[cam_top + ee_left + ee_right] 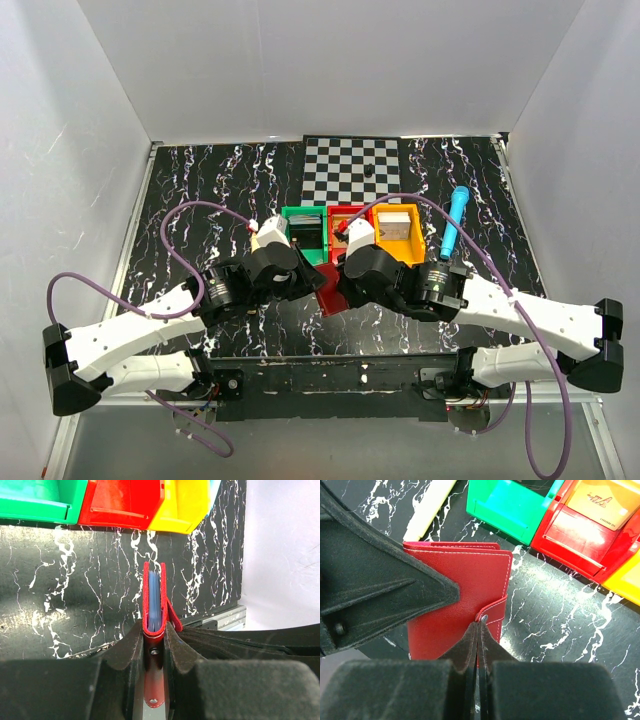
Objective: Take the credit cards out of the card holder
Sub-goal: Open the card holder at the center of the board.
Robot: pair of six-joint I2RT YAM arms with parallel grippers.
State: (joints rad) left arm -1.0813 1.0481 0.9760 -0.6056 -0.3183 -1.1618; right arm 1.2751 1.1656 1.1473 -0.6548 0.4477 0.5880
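The card holder (328,291) sits at the centre of the top view, just below the bins (303,212), and is not yet open. The left gripper (154,636) clamps one edge of it. The right gripper (479,628) pinches its strap (496,613). The step in hand looks like unfastening, so next the strap needs peeling off its snap.

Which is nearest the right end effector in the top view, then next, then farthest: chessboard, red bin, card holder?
1. card holder, pinched in the right end effector, mid-table.
2. red bin, just behind it.
3. chessboard, farthest back.
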